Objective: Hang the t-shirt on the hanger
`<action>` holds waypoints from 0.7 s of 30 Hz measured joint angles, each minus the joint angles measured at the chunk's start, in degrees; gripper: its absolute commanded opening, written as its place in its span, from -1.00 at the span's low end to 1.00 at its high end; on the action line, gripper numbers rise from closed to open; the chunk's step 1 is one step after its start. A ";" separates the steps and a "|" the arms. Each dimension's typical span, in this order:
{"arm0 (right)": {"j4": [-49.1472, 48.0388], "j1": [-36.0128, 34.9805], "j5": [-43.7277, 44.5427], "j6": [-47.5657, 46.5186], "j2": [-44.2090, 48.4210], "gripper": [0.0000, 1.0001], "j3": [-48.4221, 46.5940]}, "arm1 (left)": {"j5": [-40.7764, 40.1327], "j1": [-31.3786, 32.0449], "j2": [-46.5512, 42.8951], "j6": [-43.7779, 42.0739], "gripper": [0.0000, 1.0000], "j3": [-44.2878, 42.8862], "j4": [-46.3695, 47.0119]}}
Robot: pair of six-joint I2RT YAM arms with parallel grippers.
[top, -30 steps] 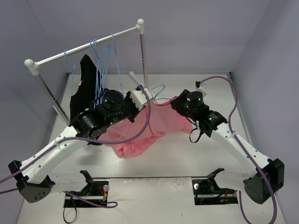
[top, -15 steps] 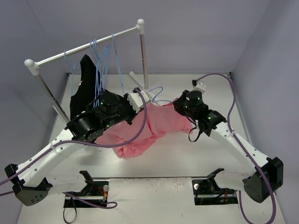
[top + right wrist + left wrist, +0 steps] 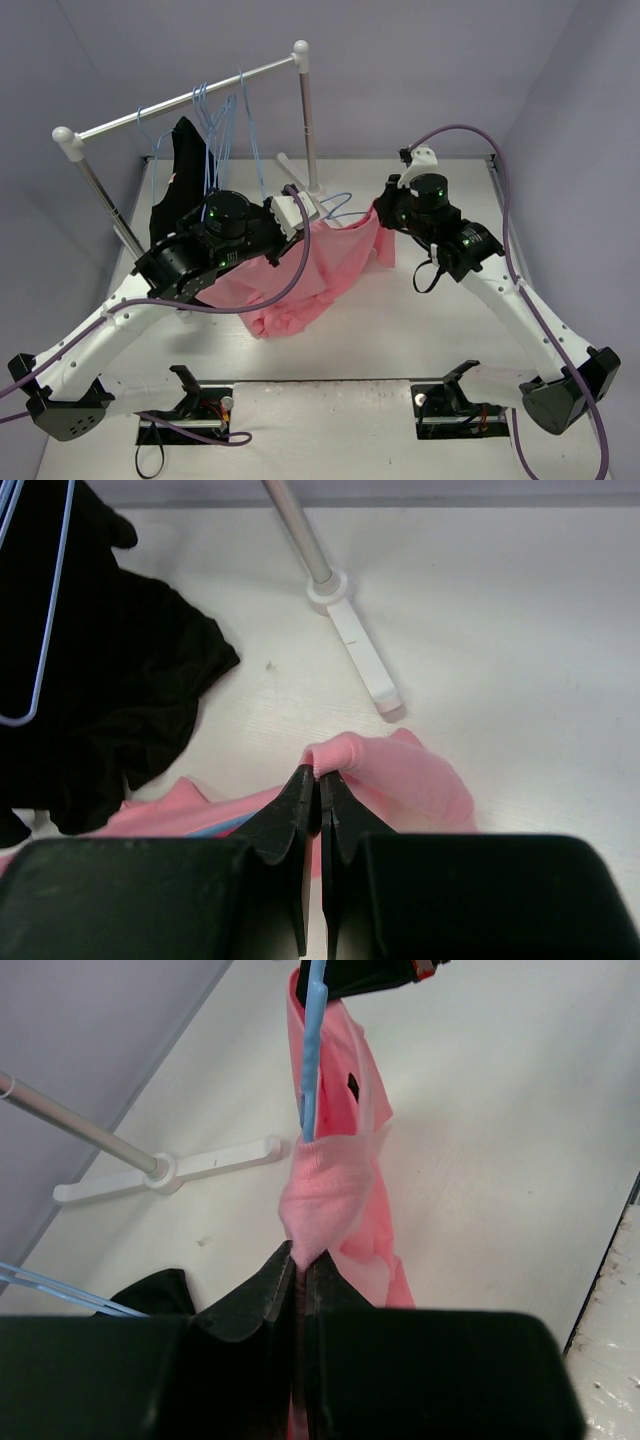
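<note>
The salmon-pink t-shirt (image 3: 325, 262) hangs stretched between my two grippers above the table, its lower part sagging to the table at the front. My left gripper (image 3: 292, 216) is shut on one edge of it (image 3: 318, 1200). My right gripper (image 3: 384, 214) is shut on the other edge (image 3: 400, 778). A light-blue hanger (image 3: 338, 203) sits at the shirt's top edge, its hook showing behind the cloth. In the left wrist view its wire (image 3: 313, 1050) runs into the cloth. A strip of blue (image 3: 225, 825) shows in the right wrist view.
A clothes rack (image 3: 190, 95) stands at the back left, its foot (image 3: 170, 1170) on the table. Several more blue hangers (image 3: 225, 130) and a black garment (image 3: 182, 170) hang on it. The black garment also fills the left of the right wrist view (image 3: 100, 680).
My right gripper has risen, pulling its edge of the t-shirt up and taut. My left gripper has shifted slightly to the front, still gripping the cloth.
</note>
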State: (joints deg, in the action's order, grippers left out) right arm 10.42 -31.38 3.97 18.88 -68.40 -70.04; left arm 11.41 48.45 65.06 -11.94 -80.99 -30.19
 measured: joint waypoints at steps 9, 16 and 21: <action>2.47 -3.79 -4.87 -5.59 0.00 -1.00 -1.34 | 1.68 -0.71 1.09 -0.02 -1.00 -1.77 -0.23; 3.84 -6.80 -6.77 -7.23 0.00 -1.00 -5.82 | 2.12 -2.32 1.23 0.01 -1.00 -1.87 1.25; 4.02 -7.59 -8.15 -7.85 0.28 -1.00 -6.91 | 4.70 -4.42 0.42 0.97 -1.00 -0.04 5.28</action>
State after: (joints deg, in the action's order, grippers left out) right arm 14.44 -38.97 -4.18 11.03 -68.12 -76.95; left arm 16.11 44.03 65.47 -10.98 -81.03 -24.91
